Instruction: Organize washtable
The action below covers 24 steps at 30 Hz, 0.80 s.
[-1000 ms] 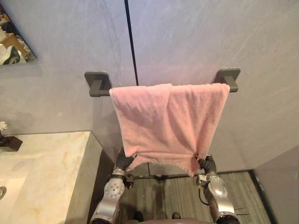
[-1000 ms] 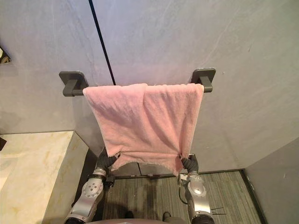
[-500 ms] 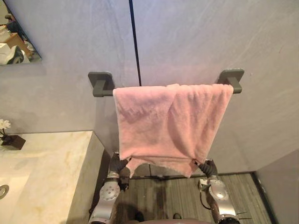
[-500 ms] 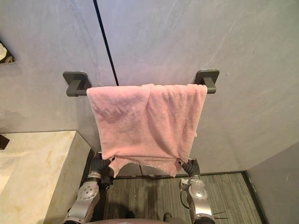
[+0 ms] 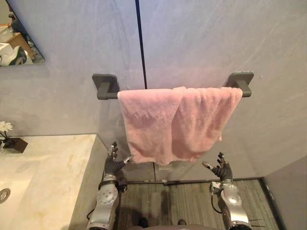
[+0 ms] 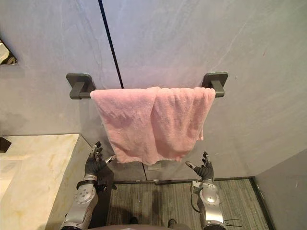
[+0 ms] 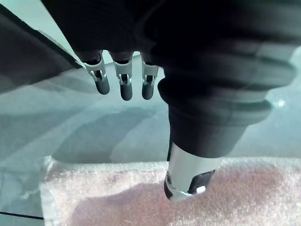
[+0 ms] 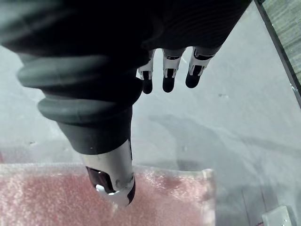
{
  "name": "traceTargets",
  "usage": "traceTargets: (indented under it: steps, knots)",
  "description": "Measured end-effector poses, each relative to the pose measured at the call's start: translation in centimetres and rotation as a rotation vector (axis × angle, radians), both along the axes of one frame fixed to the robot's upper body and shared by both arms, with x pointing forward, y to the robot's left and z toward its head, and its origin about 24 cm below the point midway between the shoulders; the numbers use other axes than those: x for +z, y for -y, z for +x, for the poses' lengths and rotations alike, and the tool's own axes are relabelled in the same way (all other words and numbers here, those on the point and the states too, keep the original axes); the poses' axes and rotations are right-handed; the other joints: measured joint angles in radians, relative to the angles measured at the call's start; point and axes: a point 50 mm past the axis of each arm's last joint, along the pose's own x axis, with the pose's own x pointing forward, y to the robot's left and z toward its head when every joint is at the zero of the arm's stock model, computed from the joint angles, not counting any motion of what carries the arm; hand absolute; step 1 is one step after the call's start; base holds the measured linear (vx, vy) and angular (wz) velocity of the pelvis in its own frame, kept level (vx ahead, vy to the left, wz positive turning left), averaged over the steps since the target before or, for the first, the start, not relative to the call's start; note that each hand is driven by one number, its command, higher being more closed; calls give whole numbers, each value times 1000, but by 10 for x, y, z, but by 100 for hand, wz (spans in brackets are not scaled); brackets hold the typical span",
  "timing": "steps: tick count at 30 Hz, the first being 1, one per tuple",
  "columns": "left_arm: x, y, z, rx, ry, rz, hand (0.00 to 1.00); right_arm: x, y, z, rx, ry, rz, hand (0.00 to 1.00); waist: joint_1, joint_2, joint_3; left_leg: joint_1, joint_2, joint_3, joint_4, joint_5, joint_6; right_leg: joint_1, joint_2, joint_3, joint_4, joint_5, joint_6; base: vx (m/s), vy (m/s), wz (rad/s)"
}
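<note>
A: Where is the pink towel point(image 5: 177, 124)?
B: Draped over the grey wall rail point(image 5: 106, 86), hanging free.
A: And the hands?
B: Left hand point(image 5: 114, 165) and right hand point(image 5: 222, 171) have just released its lower corners; fingers spread, below the rail. The hanging step looks done.

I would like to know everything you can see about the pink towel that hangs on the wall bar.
The pink towel looks like soft terry cloth. It hangs draped over a dark grey wall bar fixed to the grey wall, and it covers nearly the whole bar. Its right part overlaps the left in a loose fold, so the lower edge is uneven. The left hand and the right hand are open just below its lower corners and grip nothing. Whether the left thumb brushes the cloth, I cannot tell.
</note>
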Motion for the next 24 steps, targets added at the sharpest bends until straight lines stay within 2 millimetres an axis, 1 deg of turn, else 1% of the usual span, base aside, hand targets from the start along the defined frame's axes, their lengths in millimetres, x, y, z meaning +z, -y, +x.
traceTargets:
  steps: [2, 5, 7, 8, 9, 12, 13, 16, 17, 18, 20, 21, 22, 23, 24]
  knots:
    - [2, -10, -5, 50, 7, 9, 0, 9, 9, -2, -47, 38, -19, 0, -1, 0, 0, 0, 0, 0, 0, 0, 0, 0, 0, 0, 0, 0, 0, 0, 0, 0]
    - [9, -21, -6, 102, 35, 21, 0, 22, 22, -3, -114, 96, -48, 0, 0, -2, 1, -1, 0, 0, 0, -1, 1, 0, -1, 4, 0, 0, 0, 0, 0, 0]
    - [24, -29, -9, 137, 100, 26, 0, 49, 35, 0, -171, 210, -93, 0, 1, -3, 1, -3, 0, 1, 0, -2, 2, 0, -2, 4, 1, -1, 1, -3, -1, -2]
    - [29, -29, -9, 141, 126, 26, 0, 61, 38, 1, -184, 255, -119, 0, 0, -4, 1, -3, 0, 2, 0, -2, 2, 0, -2, 4, 1, -1, 1, 0, 0, 0]
    - [39, -29, -8, 147, 172, 16, 0, 77, 42, 3, -198, 323, -156, 0, -1, -5, 0, -3, 0, 2, 0, -2, 2, 0, -3, 4, 1, -1, 1, 0, 0, 0]
    - [70, -33, -6, 208, 325, -1, 0, 117, 45, 4, -214, 489, -219, 0, -1, -9, 0, -4, 1, 3, 0, -2, 2, 0, -3, 3, 1, -1, 1, 0, 0, 0]
    - [88, -35, -8, 231, 409, 7, 0, 135, 43, 3, -206, 572, -250, 0, -1, -9, 0, -4, 1, 3, 0, -2, 2, 1, -3, 3, 2, -1, 1, 0, 0, 0]
    - [132, -36, -13, 235, 628, 25, 0, 179, 34, 1, -164, 783, -305, 0, 2, -9, 0, -3, 1, 3, 0, -2, 2, 1, -3, 3, 3, -1, 1, 0, 0, 0]
    - [146, -34, -15, 224, 703, 24, 0, 196, 26, 1, -125, 872, -318, 0, 2, -9, 0, -2, 0, 4, 0, -2, 2, 1, -4, 4, 4, -1, 1, 0, 0, 0]
    - [155, -32, -17, 210, 749, 25, 0, 208, 20, 0, -98, 931, -328, 0, 2, -9, 0, -1, 0, 5, 0, -2, 2, 1, -4, 4, 5, -1, 1, 0, 0, -3]
    - [180, -20, -19, 116, 880, 26, 0, 243, -5, 0, 51, 1145, -305, 0, 3, -9, 0, 3, 0, 7, 0, -2, 3, 2, -4, 5, 9, -1, 1, 0, 0, -2]
    - [186, -14, -18, 74, 914, 12, 0, 252, -15, 1, 121, 1214, -270, 0, 4, -9, -1, 3, 0, 7, 0, -2, 3, 2, -4, 5, 10, -1, 2, 0, 0, 0]
    - [195, -4, -17, 4, 961, -17, 0, 265, -30, 3, 220, 1299, -229, 0, 5, -9, -3, 4, 0, 8, 0, -2, 3, 2, -4, 5, 11, -1, 2, 0, 0, 0]
    - [199, 2, -15, -37, 981, -24, 0, 270, -38, 3, 277, 1336, -199, 0, 7, -9, -4, 5, 0, 8, 0, -2, 3, 2, -4, 5, 13, -1, 2, 0, 0, 0]
    - [207, 18, -11, -163, 1018, -55, 0, 278, -60, 6, 427, 1393, -125, 0, 11, -11, -8, 6, 0, 8, 0, -2, 3, 2, -3, 5, 15, -1, 2, 0, 0, 0]
